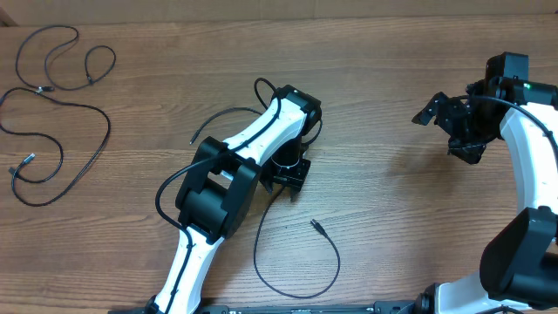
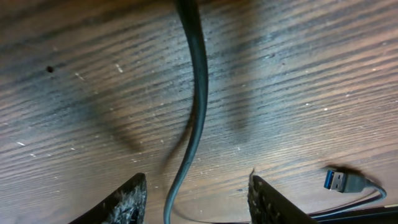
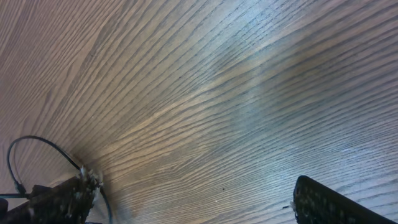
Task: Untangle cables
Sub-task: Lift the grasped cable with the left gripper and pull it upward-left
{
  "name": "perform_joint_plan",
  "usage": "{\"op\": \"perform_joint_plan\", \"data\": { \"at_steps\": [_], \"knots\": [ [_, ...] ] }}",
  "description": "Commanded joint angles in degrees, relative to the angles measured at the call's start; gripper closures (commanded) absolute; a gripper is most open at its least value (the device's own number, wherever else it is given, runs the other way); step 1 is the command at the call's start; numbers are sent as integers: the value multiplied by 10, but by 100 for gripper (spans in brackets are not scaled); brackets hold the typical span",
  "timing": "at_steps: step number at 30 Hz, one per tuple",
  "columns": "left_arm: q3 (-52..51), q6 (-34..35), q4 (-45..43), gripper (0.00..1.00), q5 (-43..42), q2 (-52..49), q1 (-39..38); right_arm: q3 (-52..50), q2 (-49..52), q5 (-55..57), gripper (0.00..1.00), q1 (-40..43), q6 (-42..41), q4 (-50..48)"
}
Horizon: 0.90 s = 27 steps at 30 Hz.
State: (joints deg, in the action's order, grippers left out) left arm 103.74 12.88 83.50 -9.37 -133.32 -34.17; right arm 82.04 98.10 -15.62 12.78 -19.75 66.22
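At the middle of the brown wooden tabletop (image 1: 392, 218) we see the left pincer (image 2: 196, 186) parted around a thin black flexible cord (image 2: 200, 93), not touching; the right pincer (image 3: 196, 186) hangs wide, released.

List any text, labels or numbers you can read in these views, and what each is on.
None can be read. The left arm, the right arm, the black cable and the wood table show no lettering. The blue USB plug in the left wrist view bears no marking I can make out.
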Motion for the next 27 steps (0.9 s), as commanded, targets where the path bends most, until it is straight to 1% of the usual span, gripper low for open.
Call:
{"op": "perform_joint_plan", "data": {
  "at_steps": [1,5,7,8,9,10,14,16,17,18,19,21,24,27],
  "knots": [
    [-19,-11,-11,48,-1,-5,-7,5,-3,6,0,5,-3,-2],
    [-63,-11,-46,51,10,-5,-7,5,-3,6,0,5,-3,-2],
    [-74,-11,-59,65,10,-5,-7,5,-3,6,0,5,-3,-2],
    [-76,-11,-63,74,10,-5,-7,5,-3,6,0,5,-3,-2],
    [-76,-11,-65,88,10,-5,-7,5,-3,6,0,5,-3,-2],
    [-75,-11,-65,96,10,-5,-7,5,-3,6,0,5,-3,-2],
    [-34,-11,-28,96,10,-4,-3,5,-3,6,0,5,-3,-2],
    [8,-9,-2,96,10,2,-1,5,-3,6,0,5,-3,-2],
    [52,-4,19,96,10,12,1,5,-3,6,0,5,-3,-2],
    [72,-4,25,96,10,20,2,5,-3,6,0,5,-3,-2],
    [117,6,37,96,10,42,2,5,-3,6,0,5,-3,-2],
    [157,30,42,96,10,69,2,5,-3,6,0,5,-3,-2],
    [205,57,43,96,7,119,2,5,-3,6,0,5,-3,-2],
    [238,60,41,96,-2,176,2,5,-3,6,0,5,-3,-2]
  ]
}}
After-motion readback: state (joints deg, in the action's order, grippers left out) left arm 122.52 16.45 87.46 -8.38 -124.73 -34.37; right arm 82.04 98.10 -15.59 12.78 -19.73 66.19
